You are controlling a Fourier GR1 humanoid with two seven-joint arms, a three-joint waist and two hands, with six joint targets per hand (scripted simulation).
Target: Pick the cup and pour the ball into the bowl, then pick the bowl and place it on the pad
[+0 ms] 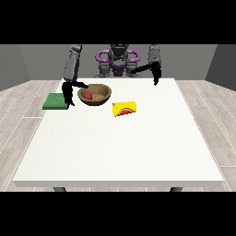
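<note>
A brown wooden bowl (96, 95) sits tilted at the table's far left, with a red ball (87, 95) inside it. The hand at the view's left (69, 95) is at the bowl's left rim, its thumb reaching to the rim and its fingers hanging down beside it. A yellow cup (125, 108) with a watermelon picture lies on its side to the right of the bowl. A green pad (56, 101) lies at the table's left edge, just left of that hand. The hand at the view's right (156, 76) hangs over the far edge, holding nothing.
The white table (120, 147) stretches wide towards the camera. The robot's torso (118, 62) stands behind the far edge.
</note>
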